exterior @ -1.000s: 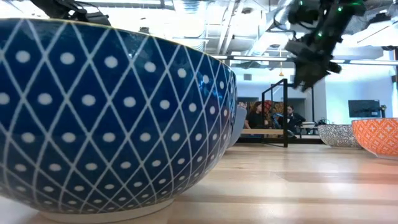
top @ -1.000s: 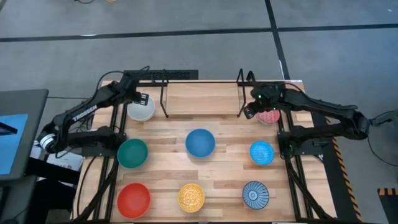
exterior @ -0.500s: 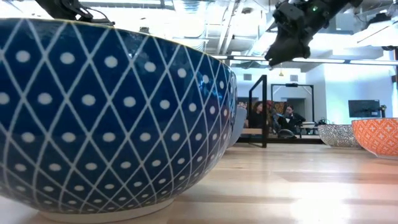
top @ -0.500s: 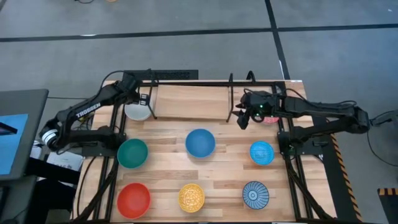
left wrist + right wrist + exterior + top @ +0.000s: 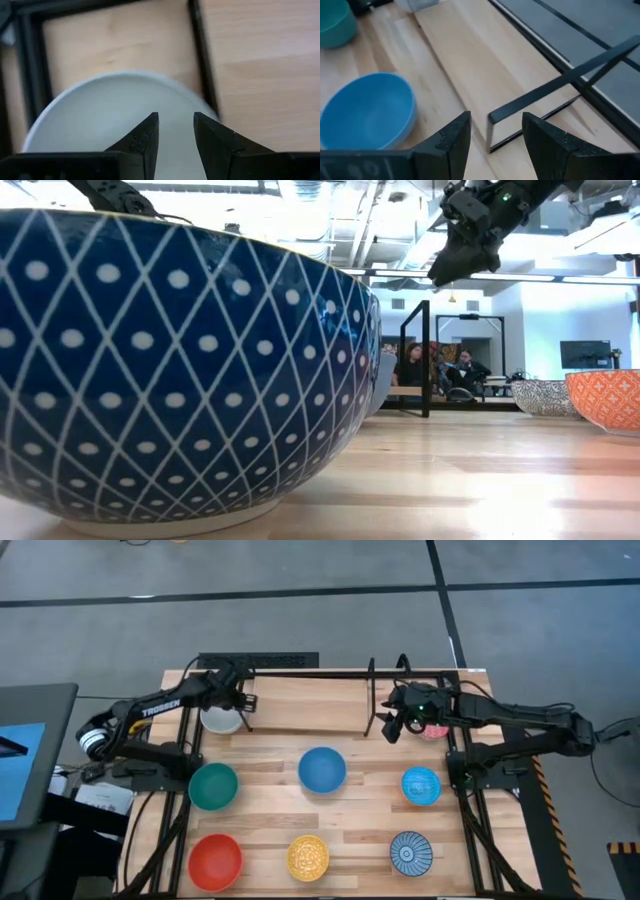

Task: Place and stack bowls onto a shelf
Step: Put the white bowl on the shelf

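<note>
The shelf (image 5: 305, 700) is a light-wood board with black wire uprights, standing at the table's far middle. My left gripper (image 5: 240, 700) is open above the far right rim of the white bowl (image 5: 220, 722), and its fingers point down into the bowl (image 5: 100, 115). My right gripper (image 5: 391, 728) is open and empty just off the shelf's right upright (image 5: 371, 700). It hangs high in the low view (image 5: 450, 270). The red-pink patterned bowl (image 5: 436, 729) sits on the table, half hidden under my right arm.
On the table in front of the shelf sit a green bowl (image 5: 213, 786), a plain blue bowl (image 5: 322, 769) and a speckled light blue bowl (image 5: 421, 785). Nearer sit a red bowl (image 5: 215, 860), a yellow patterned bowl (image 5: 308, 857) and a blue-white patterned bowl (image 5: 411, 853). People sit in the room beyond (image 5: 440, 370).
The shelf has slid along the table toward its left edge, and both uprights now stand farther left. My right gripper has gone the same way, beside the shelf's right upright. For the last half second the shelf and my right gripper have kept still. My left arm has stretched out lower over the white bowl.
</note>
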`<state>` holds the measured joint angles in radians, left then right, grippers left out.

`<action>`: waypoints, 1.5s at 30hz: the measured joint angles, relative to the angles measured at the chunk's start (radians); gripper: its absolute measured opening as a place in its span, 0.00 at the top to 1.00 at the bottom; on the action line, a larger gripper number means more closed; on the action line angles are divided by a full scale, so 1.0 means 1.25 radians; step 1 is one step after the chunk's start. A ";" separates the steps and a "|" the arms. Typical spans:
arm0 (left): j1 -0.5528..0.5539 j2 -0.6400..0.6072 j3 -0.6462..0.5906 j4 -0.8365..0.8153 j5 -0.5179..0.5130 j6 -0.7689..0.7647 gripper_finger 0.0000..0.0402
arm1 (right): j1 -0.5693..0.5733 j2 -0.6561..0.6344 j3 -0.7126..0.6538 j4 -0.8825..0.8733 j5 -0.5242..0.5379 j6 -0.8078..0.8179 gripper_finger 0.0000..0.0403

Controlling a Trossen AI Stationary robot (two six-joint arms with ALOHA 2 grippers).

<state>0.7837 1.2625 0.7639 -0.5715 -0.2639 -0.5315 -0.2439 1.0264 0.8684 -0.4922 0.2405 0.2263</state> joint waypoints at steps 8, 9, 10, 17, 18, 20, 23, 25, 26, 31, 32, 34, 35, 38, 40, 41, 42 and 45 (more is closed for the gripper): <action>-0.038 0.001 0.017 0.035 0.061 -0.055 0.73 | -0.053 0.000 0.000 0.003 -0.002 -0.026 0.50; -0.045 0.001 0.026 0.036 0.061 -0.063 0.73 | -0.058 0.000 0.000 0.004 -0.003 -0.030 0.50; -0.053 0.001 0.036 0.033 0.061 -0.067 0.73 | -0.062 0.000 0.000 0.006 -0.003 -0.033 0.50; -0.079 0.001 0.092 0.000 0.031 -0.060 0.73 | -0.080 0.000 0.000 0.012 -0.006 -0.051 0.50; -0.079 0.001 0.091 -0.015 0.031 -0.067 0.73 | -0.080 0.000 0.000 0.012 -0.006 -0.056 0.50; -0.080 0.009 0.092 -0.015 0.037 -0.080 0.73 | -0.080 0.000 0.000 0.016 -0.006 -0.062 0.50; -0.092 0.039 0.092 -0.007 0.050 -0.095 0.73 | -0.080 0.000 0.000 0.033 -0.006 -0.065 0.50; -0.102 0.071 0.092 0.014 0.059 -0.103 0.73 | -0.081 0.000 0.000 0.045 -0.009 -0.069 0.50; -0.105 0.091 0.092 0.031 0.067 -0.105 0.73 | -0.081 0.000 0.000 0.051 -0.010 -0.073 0.50; -0.114 0.159 0.108 0.089 0.116 -0.095 0.73 | -0.081 0.000 0.000 0.071 -0.011 -0.081 0.50; -0.115 0.162 0.115 0.077 0.116 -0.084 0.73 | -0.081 0.000 0.000 0.071 -0.011 -0.083 0.50; -0.116 0.159 0.130 0.022 0.100 -0.069 0.73 | -0.081 0.000 0.000 0.071 -0.011 -0.083 0.50; -0.115 0.151 0.139 -0.005 0.096 -0.059 0.73 | -0.081 0.000 0.000 0.071 -0.011 -0.084 0.50; -0.113 0.114 0.172 -0.083 0.053 -0.028 0.73 | -0.082 0.005 0.000 0.068 -0.011 -0.086 0.50; -0.104 0.090 0.185 -0.157 0.032 0.000 0.73 | -0.083 0.008 -0.006 0.067 -0.011 -0.086 0.50; -0.099 0.084 0.188 -0.184 0.022 0.003 0.73 | -0.085 0.008 -0.010 0.066 -0.011 -0.088 0.50; -0.091 0.077 0.189 -0.205 0.016 0.004 0.73 | -0.085 0.008 -0.013 0.069 -0.011 -0.090 0.50; -0.060 0.059 0.184 -0.247 0.016 0.019 0.73 | -0.086 0.008 -0.024 0.069 -0.011 -0.085 0.50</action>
<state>0.7081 1.3363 0.9941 -0.8797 -0.2444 -0.5083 -0.3511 1.0359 0.8382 -0.4060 0.2264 0.1194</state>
